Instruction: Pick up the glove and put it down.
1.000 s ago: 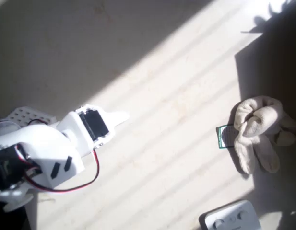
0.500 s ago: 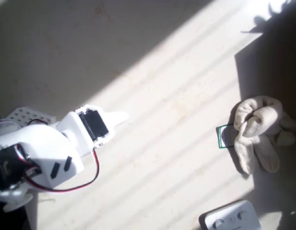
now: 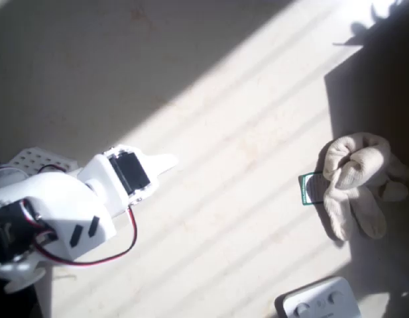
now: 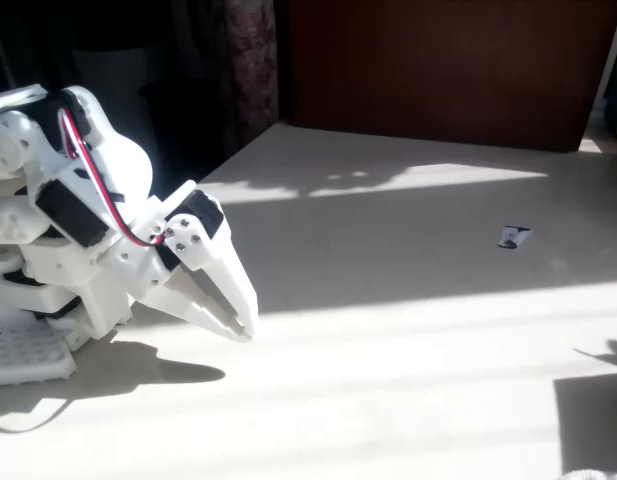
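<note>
Gripper is sitting low beside the arm's base, fingers pressed together, holding nothing; from overhead it's pointing roughly toward the glove but is well apart from it, with the whole sunlit stretch of table lying between them. Pickup is not yet started, by my read.

Glove is lying crumpled on the table, half in the dark shadow patch, stubby fingers trailing away from the bunched cuff. Card is touching the glove on the side facing the gripper, partly tucked under its edge. Grey device is sitting near the glove's fingertips, apart from it.

Risks I'm seeing:
- Card is lying right in the approach line to the glove. A low pinch could be catching the card along with the fabric, or shoving it.
- Glove is soft and bunched. A shallow pinch may be grabbing only a fold and slipping out on the lift.
- Harsh sun and shadow are splitting the glove, so its far edge is hard to judge.
- Glove is far from the base, so reach could be getting marginal.
</note>
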